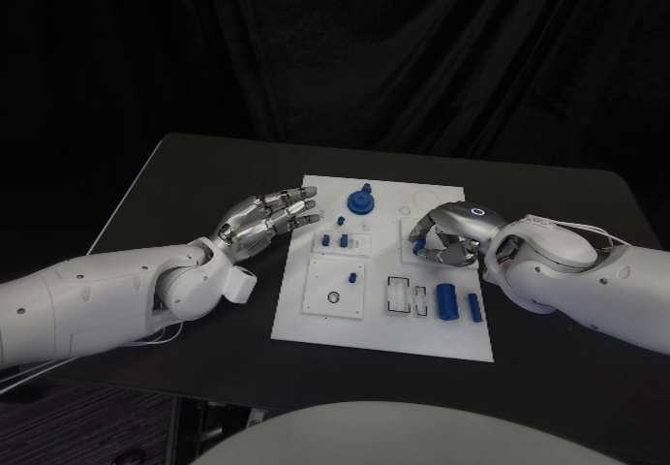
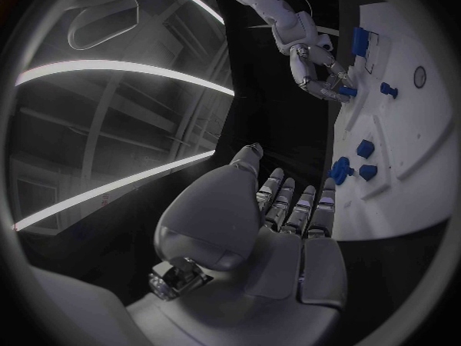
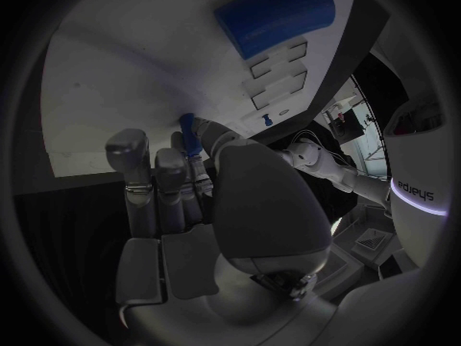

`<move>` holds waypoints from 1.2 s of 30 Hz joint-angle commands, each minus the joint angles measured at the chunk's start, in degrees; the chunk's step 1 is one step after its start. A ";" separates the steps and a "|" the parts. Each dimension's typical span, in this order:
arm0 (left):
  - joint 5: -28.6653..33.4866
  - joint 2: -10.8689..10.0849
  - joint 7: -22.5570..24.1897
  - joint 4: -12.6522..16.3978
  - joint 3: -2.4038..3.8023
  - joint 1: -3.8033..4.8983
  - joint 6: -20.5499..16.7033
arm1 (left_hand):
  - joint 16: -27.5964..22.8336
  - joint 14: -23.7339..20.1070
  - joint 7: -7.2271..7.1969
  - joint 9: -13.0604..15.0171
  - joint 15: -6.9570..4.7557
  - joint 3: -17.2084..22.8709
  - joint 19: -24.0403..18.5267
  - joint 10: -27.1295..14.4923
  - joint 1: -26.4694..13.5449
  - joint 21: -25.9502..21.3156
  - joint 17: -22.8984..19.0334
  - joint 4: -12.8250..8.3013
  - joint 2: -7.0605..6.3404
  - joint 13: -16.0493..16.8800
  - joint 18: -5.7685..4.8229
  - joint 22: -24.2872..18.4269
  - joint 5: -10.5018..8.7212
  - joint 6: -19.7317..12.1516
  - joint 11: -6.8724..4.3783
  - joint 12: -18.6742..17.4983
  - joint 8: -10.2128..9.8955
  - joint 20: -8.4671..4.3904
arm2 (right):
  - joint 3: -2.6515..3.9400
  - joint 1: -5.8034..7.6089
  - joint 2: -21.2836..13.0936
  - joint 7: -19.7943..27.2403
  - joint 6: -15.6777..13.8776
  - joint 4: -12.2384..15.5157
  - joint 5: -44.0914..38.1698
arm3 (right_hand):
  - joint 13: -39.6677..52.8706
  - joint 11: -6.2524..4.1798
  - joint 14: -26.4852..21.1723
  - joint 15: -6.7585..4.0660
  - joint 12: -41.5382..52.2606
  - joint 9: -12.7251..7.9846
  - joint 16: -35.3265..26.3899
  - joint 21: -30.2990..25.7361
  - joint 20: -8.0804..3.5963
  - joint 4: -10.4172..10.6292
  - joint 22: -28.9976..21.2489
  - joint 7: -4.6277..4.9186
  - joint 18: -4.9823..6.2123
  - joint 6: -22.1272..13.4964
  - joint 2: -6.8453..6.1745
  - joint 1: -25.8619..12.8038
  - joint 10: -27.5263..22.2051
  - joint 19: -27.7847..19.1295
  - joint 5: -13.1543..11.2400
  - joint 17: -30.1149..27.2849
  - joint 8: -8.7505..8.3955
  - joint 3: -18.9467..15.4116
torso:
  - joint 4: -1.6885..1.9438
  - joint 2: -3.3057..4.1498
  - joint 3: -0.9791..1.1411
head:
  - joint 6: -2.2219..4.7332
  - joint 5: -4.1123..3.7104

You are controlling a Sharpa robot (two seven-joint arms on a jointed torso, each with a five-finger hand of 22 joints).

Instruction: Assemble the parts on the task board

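Your right hand (image 1: pixel 444 239) pinches 1 small blue peg (image 3: pixel 187 133) over the white rectangular task board (image 1: pixel 321 325); your left hand (image 1: pixel 265 219) hovers with fingers spread wide, holding nothing.

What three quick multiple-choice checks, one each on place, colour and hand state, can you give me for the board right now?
1. Where is the right hand?
A. over the task board's right side
B. off the table
C. at the board's near edge

2. What colour is the round knobbed part at the board's far edge?
A. red
B. blue
C. green

3. How is the left hand?
A. gripping a part
B. flat on the board
C. open, holding nothing

Key: 1 A, the head view shows it there; 2 B, plainly blue; 3 C, its fingers are spread beside the board.
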 commanded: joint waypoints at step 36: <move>0.21 -0.05 5.95 0.29 0.05 -0.25 0.41 | 0.84 0.43 0.41 0.48 0.39 1.34 0.94 0.82 -0.31 0.33 0.16 -0.43 0.78 0.09 -0.68 -0.09 1.16 2.44 0.52 0.94 0.69 0.08 | 0.12 5.20 -4.59 -1.06 -3.56 12.33 -4.81 | 2.02 -2.13 1.00 -1.87 2.95 4.82 0.61 2.22 -1.63 -2.08 6.10 -1.92 -0.76 5.17 0.56 0.70 4.92 0.91 -0.86 0.88 3.94 1.48 | -0.02 0.05 -0.06 | 0.01 1.23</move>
